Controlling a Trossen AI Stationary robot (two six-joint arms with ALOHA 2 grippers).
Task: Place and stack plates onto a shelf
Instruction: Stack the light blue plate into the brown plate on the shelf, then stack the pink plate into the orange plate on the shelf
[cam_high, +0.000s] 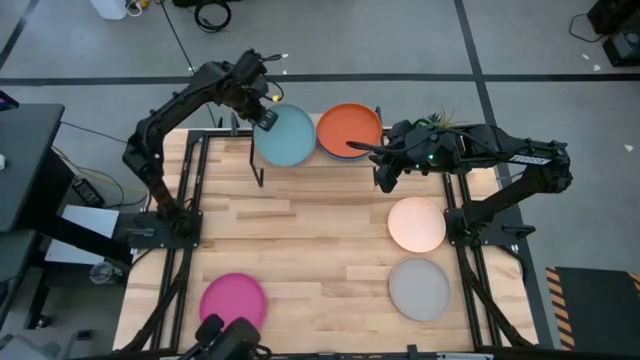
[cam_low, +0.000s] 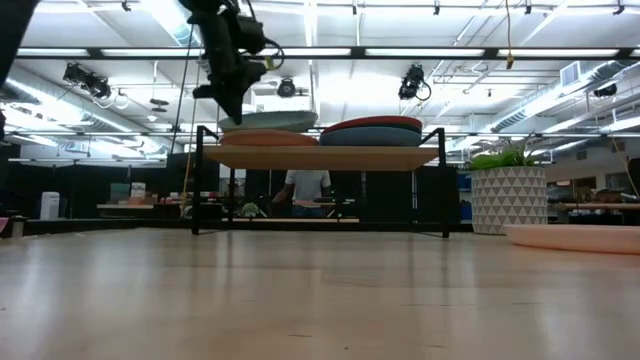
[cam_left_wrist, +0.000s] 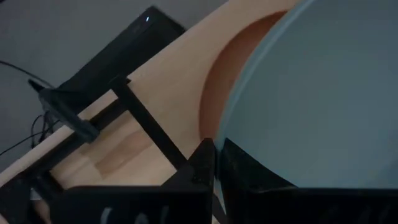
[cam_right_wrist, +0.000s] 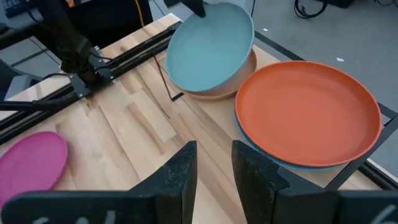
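Observation:
The light blue plate (cam_high: 287, 137) sits tilted over a tan plate (cam_right_wrist: 239, 82) on the left half of the shelf (cam_low: 320, 157). My left gripper (cam_high: 266, 118) is shut on the light blue plate's far-left rim. An orange plate (cam_high: 349, 130) lies on a bright blue plate (cam_right_wrist: 292, 163) on the shelf's right half. My right gripper (cam_high: 384, 183) hovers open just in front of that stack, touching nothing. The cream plate (cam_high: 417, 223), grey plate (cam_high: 419, 289) and magenta plate (cam_high: 233, 300) lie flat on the table. No dark teal plate shows. My left gripper pinches the light blue plate's rim (cam_left_wrist: 231, 138) between its two fingers, slanting down from the table's far-left side. The plate is tilted, its held side raised, and its opposite side rests over the tan plate (cam_low: 268, 138) on the shelf.
The shelf's thin black legs (cam_high: 258, 175) stand at the table's far edge. Black rails (cam_high: 190, 190) run along both table sides. A potted plant (cam_low: 508, 195) stands beside the shelf's right end. A person (cam_low: 306, 190) stands in the room beyond. Bare wood lies in the table's middle.

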